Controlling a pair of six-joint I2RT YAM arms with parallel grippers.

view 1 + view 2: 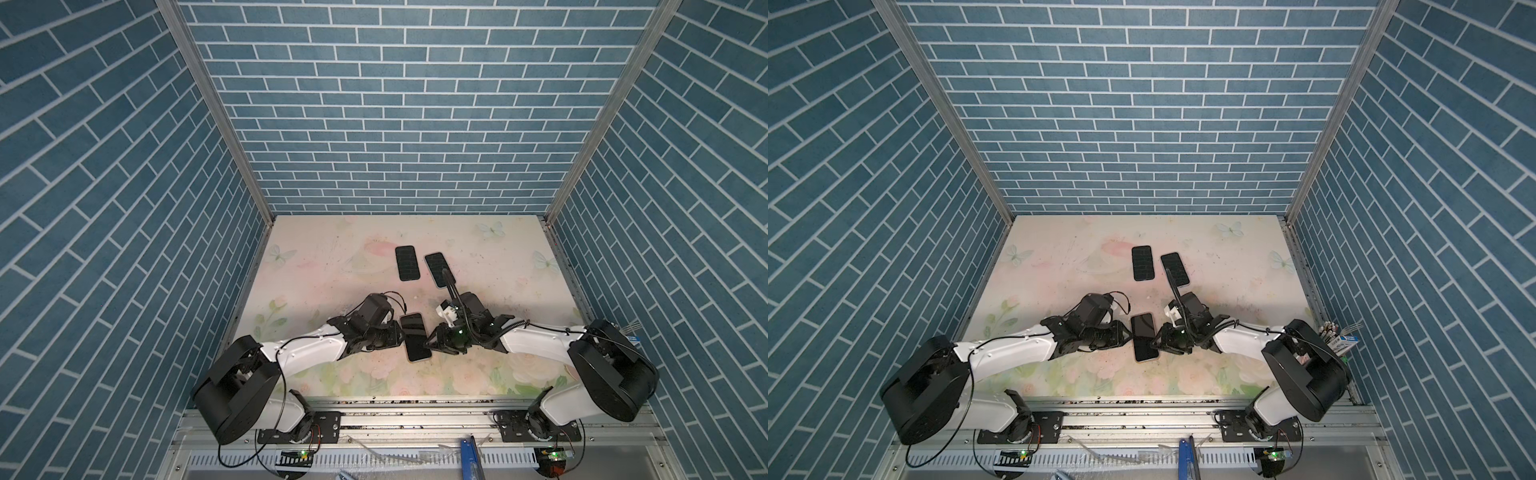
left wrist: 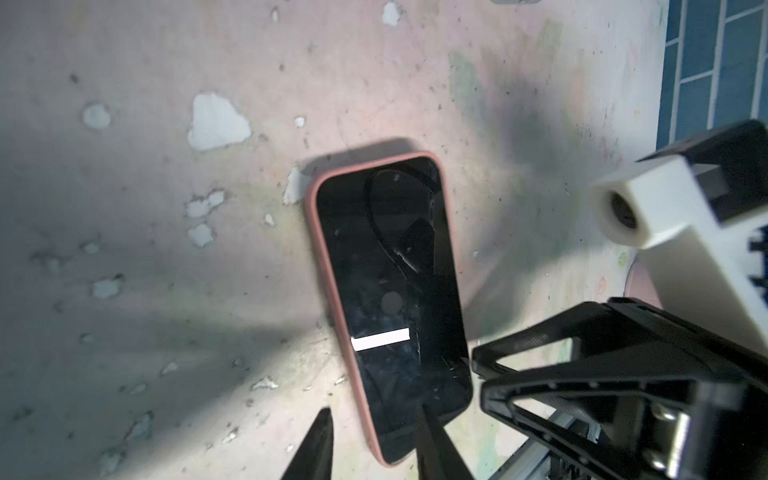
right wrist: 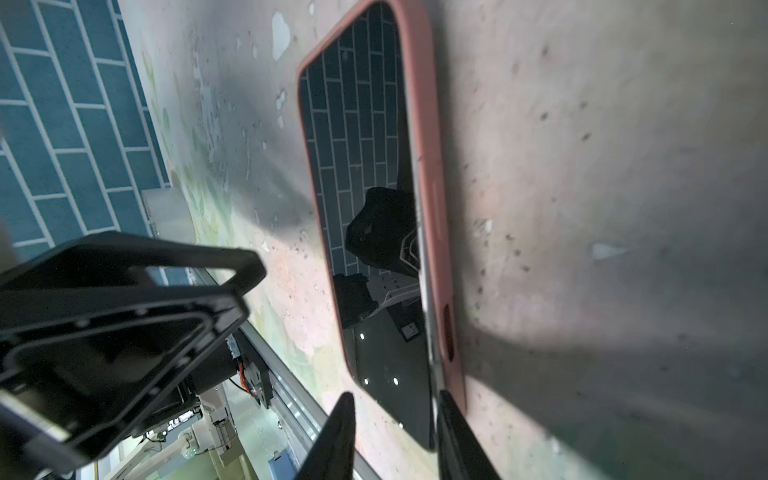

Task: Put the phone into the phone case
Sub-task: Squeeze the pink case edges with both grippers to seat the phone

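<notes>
A black phone (image 1: pixel 415 338) (image 1: pixel 1145 338) lies screen up near the table's front middle, inside a pink phone case (image 2: pixel 332 291) whose rim frames it. In the right wrist view a silvery phone edge shows along the case's side (image 3: pixel 432 166). My left gripper (image 1: pixel 402 332) (image 2: pixel 373 409) is at the phone's left edge, open: one finger over the screen (image 2: pixel 395 270), the other beside the case. My right gripper (image 1: pixel 428 344) (image 3: pixel 395 395) is at the right edge, open, its fingers either side of a phone corner, one against the case's side.
Two more dark phones (image 1: pixel 407 263) (image 1: pixel 439 269) lie flat further back, with the right arm's black cable arching over the right one. A metal rail (image 1: pixel 415 411) borders the table's front edge. Blue brick walls (image 1: pixel 124 249) enclose three sides.
</notes>
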